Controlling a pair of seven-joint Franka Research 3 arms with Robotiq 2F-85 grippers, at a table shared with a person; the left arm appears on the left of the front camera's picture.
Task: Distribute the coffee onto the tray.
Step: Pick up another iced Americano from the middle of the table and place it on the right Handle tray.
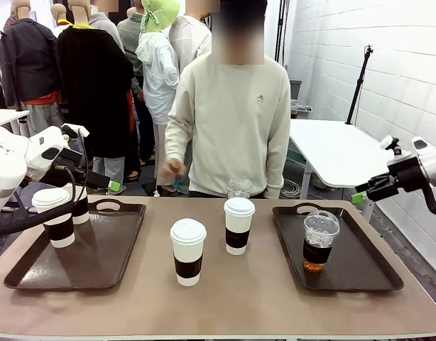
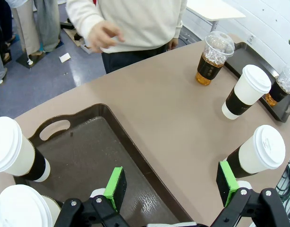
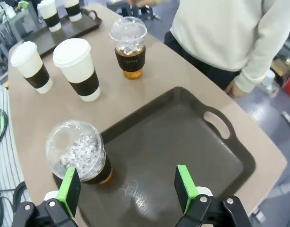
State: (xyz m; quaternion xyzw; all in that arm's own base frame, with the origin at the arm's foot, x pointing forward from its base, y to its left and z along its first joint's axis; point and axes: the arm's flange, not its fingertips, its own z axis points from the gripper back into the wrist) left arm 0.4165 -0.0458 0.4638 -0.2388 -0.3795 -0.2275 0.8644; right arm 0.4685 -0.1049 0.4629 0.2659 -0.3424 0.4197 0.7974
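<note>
**Coffee.** There are four tapered white paper cups, each with a smooth white lid and a dark brown sleeve. The front cup [image 1: 60, 222] and back cup [image 1: 79, 207] stand upright, close together, at the left end of the left tray [image 1: 33, 273]. The near centre cup [image 1: 187, 252] and far centre cup [image 1: 238, 226] stand on the bare bench [image 1: 275, 305] between the trays.

There are also two clear plastic dome-lidded cups of brown iced coffee. The tray iced cup [image 1: 319, 241] stands near the left rim of the right tray [image 1: 367, 273]. The far iced cup [image 1: 239, 187] stands at the bench's far edge, behind the far centre cup.

**Supports.** Both trays are dark brown, glossy and rectangular, with raised rims and cut-out handles. The bench top is matte taupe.

**Grippers.** The left gripper [image 2: 172, 183] has black fingers with green pads. Its jaws are spread wide and empty above the left tray's rim. The right gripper [image 3: 127, 188] is likewise wide apart and empty, raised off the bench's right side and touching nothing.

**Person.** A person in a cream sweater stands at the far side.
</note>
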